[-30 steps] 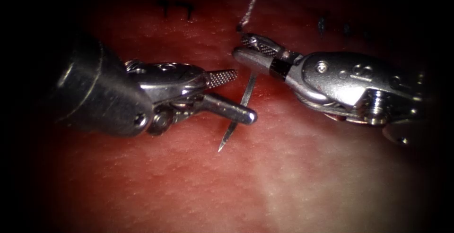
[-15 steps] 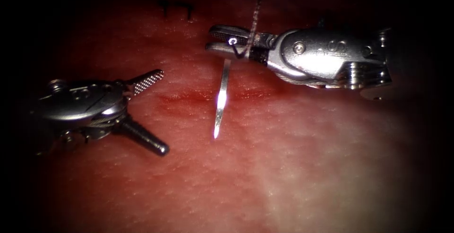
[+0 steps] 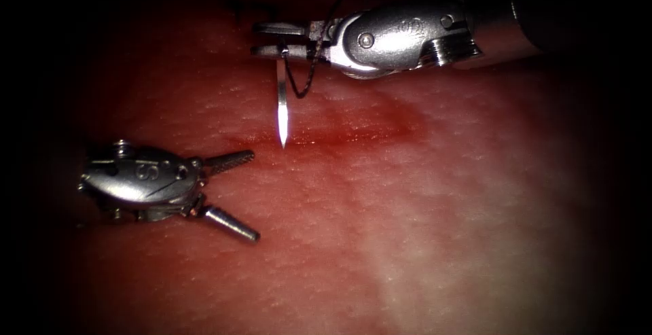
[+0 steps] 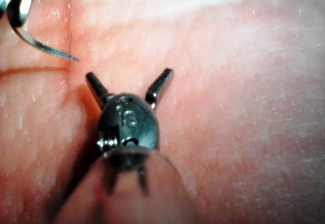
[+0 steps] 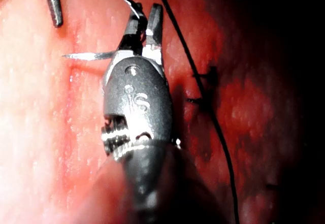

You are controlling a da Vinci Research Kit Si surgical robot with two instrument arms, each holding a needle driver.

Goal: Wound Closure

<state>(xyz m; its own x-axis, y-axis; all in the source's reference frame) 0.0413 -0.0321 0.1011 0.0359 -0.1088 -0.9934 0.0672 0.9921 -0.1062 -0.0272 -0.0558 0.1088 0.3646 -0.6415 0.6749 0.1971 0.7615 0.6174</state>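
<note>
The right tool grips the needle near its thread end, point hanging free above the tissue; thread loops beside it. At eight o'clock, the left tool gapes wide, empty, nothing between them

The tissue is the bed for everything here: a moist, pinkish-red slab with a finely pebbled surface. The cut crosses it as a dark red seam, running roughly from 9 to 3 o'clock just above the middle of the endoscope view. Red fluid lies wet along the seam and stains the tissue around it. Towards 11 o'clock from the cut, short dark stitches sit in the surface; the right wrist view shows such stitches too. At 5 o'clock the tissue turns pale.
</note>
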